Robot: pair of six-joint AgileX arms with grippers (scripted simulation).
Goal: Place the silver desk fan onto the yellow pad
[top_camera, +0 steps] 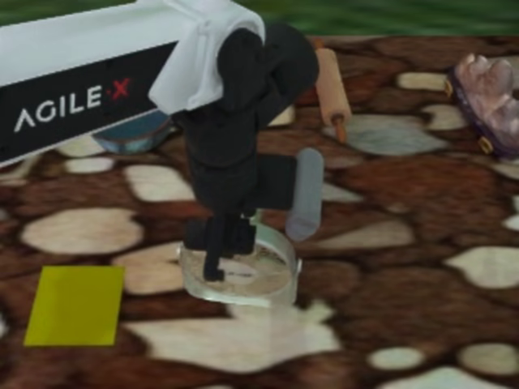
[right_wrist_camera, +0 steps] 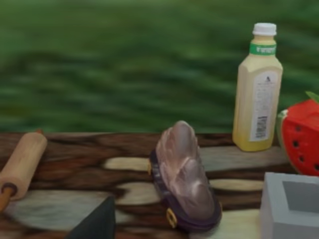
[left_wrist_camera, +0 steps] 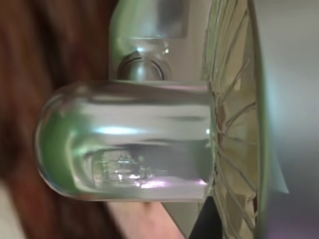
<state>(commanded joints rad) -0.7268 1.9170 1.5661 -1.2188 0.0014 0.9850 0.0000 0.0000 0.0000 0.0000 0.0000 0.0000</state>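
Reaching from upper left of top view, our left gripper (top_camera: 220, 258) sits directly over silver desk fan (top_camera: 272, 284), low centre of frame, fan standing upright on surface (top_camera: 405, 267). Fingers straddle fan frame; whether clenched or released, we cannot tell. Left wrist view filled by fan's rounded metal body and wire grille. Yellow pad (top_camera: 75, 305) lies flat lower left, apart from fan, bare, awaiting it.

Surface: brown with pale stone-like patches. Rolling pin (top_camera: 332, 85) upper centre. Blurred green backdrop beyond. Right arm unseen in top view.
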